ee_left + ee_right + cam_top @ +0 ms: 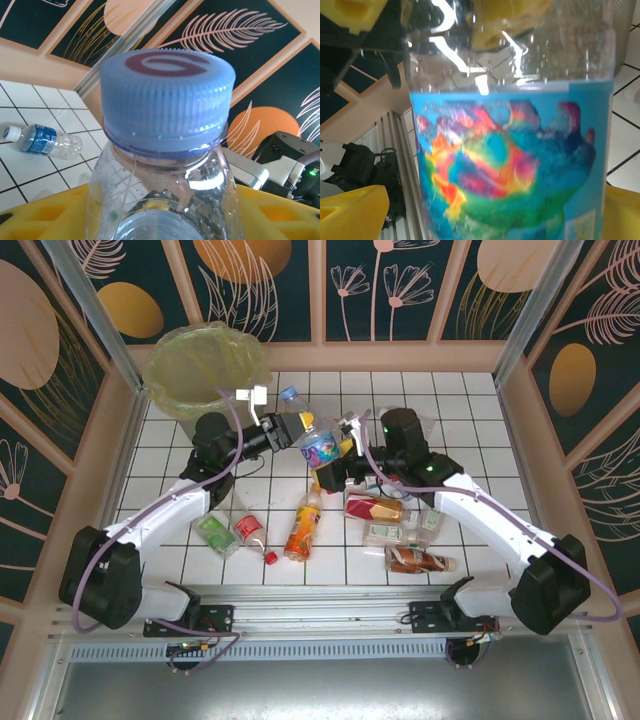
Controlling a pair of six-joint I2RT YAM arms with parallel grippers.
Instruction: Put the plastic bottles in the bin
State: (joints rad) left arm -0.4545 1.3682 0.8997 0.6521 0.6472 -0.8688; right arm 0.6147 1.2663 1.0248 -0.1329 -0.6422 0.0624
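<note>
clear plastic beaded with droplets, ribbed blue cap (167,100), rainbow-splashed label (510,165): the bottle (320,448) hangs mid-table over white tiles (470,400), neck clamped by the left gripper (303,433), labelled body between the right gripper (340,457) and its wide-spread jaws (gap on one side). smaller bottle (290,395) lies toward the far-right corner; loose bottles (305,525) litter the near tiles.

Table (470,405): white tiles, dark grout. Walls (270,290): dark teal panels, peach leaf and disc prints, pale wood frames. Aluminium posts (95,310) at both far corners, aluminium rail (320,625) along near edge. Even light, soft shadows.
</note>
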